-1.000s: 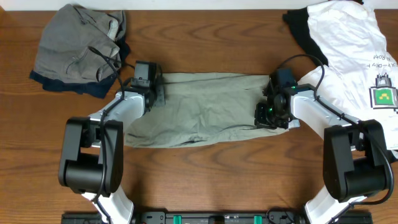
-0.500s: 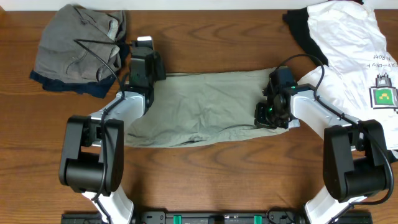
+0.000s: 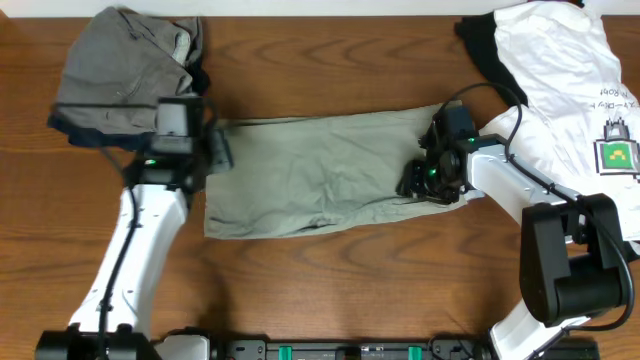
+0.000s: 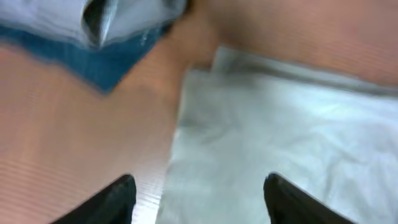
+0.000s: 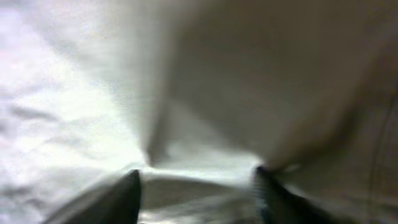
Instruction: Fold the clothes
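The khaki shorts (image 3: 320, 170) lie flat in the middle of the tabletop (image 3: 330, 270). The left gripper (image 4: 199, 199) stands wide over their left edge — the right gripper (image 5: 198, 193), also wide, is low over their right end.

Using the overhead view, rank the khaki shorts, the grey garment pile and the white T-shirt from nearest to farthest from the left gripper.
From the left gripper:
1. khaki shorts: their left edge lies right at it, mid-table.
2. grey garment pile: just beyond, far-left corner.
3. white T-shirt: far-right corner, across the table.
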